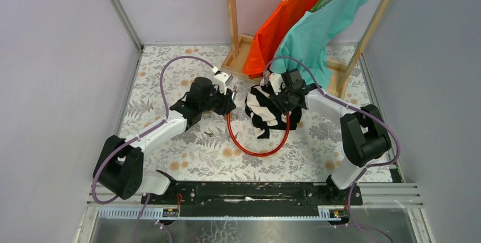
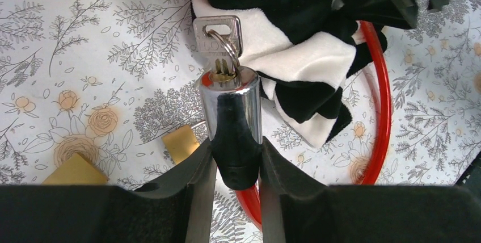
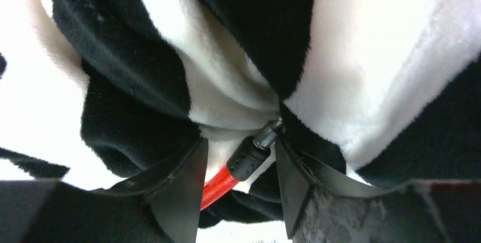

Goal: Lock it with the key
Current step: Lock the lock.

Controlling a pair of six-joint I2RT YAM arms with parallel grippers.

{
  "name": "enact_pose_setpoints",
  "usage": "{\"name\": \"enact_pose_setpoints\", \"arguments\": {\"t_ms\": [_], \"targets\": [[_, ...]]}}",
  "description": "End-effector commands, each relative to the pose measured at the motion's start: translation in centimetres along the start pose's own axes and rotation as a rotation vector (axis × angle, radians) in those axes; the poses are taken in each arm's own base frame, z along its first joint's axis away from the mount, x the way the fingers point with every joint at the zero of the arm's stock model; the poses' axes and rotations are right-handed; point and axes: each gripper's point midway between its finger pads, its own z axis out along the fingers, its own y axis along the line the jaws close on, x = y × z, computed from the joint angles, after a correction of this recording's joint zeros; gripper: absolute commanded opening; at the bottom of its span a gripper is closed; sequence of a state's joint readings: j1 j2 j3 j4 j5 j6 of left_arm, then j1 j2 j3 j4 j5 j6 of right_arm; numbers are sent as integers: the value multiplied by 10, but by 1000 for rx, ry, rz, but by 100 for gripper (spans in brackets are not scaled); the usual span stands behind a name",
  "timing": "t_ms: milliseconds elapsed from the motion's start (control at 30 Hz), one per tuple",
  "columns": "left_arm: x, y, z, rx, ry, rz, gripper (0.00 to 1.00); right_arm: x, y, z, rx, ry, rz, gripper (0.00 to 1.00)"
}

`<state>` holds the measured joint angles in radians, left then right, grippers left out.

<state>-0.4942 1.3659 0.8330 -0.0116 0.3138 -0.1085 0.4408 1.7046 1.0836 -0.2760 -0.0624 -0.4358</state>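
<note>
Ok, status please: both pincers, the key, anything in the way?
Left pincer shut on lock body. Key seated in its keyhole. Right pincer open around cable end, not inserted. Striped cloth crowds it.

Your left gripper (image 1: 230, 96) sits just left of the striped cloth (image 1: 262, 112), your right gripper (image 1: 282, 102) against its right side. The red cable lock (image 1: 255, 151) loops in front of it; an orange shirt (image 1: 281, 21) and a teal shirt (image 1: 317, 30) hang behind it.
</note>
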Motion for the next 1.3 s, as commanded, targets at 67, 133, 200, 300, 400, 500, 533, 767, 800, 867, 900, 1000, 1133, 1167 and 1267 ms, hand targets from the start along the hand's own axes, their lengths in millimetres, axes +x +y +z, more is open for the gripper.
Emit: {"name": "enact_pose_setpoints", "arguments": {"t_ms": [67, 133, 200, 300, 400, 500, 533, 767, 800, 867, 900, 1000, 1133, 1167, 1267], "targets": [[-30, 7, -5, -51, -99, 25, 0, -28, -15, -43, 78, -68, 24, 58], [-30, 7, -5, -54, -99, 25, 0, -29, -16, -49, 87, -75, 29, 60], [-29, 8, -5, -54, -98, 26, 0, -29, -16, -54, 93, -79, 38, 62], [-29, 7, -5, -56, -98, 29, 0, -24, -17, -59, 109, -67, 58, 66], [-30, 8, -6, -57, -100, 31, 0, -15, -13, -62, 112, -53, 96, 66], [-30, 8, -5, -56, -99, 32, 0, -2, -1, -60, 76, -37, 158, 63], [-29, 7, -5, -55, -98, 30, 0, 2, 3, -58, 67, -31, 178, 62], [-31, 5, -5, -44, -101, 30, 0, 26, 19, -30, 24, 31, 263, 47], [-31, 5, -5, -42, -102, 30, 0, 27, 19, -28, 26, 36, 269, 46], [-32, 3, -6, -35, -104, 31, 0, 28, 17, -24, 36, 42, 272, 43], [-31, 3, -6, -33, -103, 33, 0, 27, 16, -23, 39, 42, 273, 42], [-30, 2, -6, -29, -101, 33, 0, 25, 16, -18, 35, 36, 275, 40], [-30, 1, -6, -23, -99, 34, 0, 23, 15, -12, 35, 46, 277, 35], [-30, 1, -6, -23, -99, 34, 0, 23, 15, -11, 34, 49, 278, 33], [-30, 1, -7, -24, -102, 39, 0, 22, 13, -15, 43, 47, 275, 26]]}}
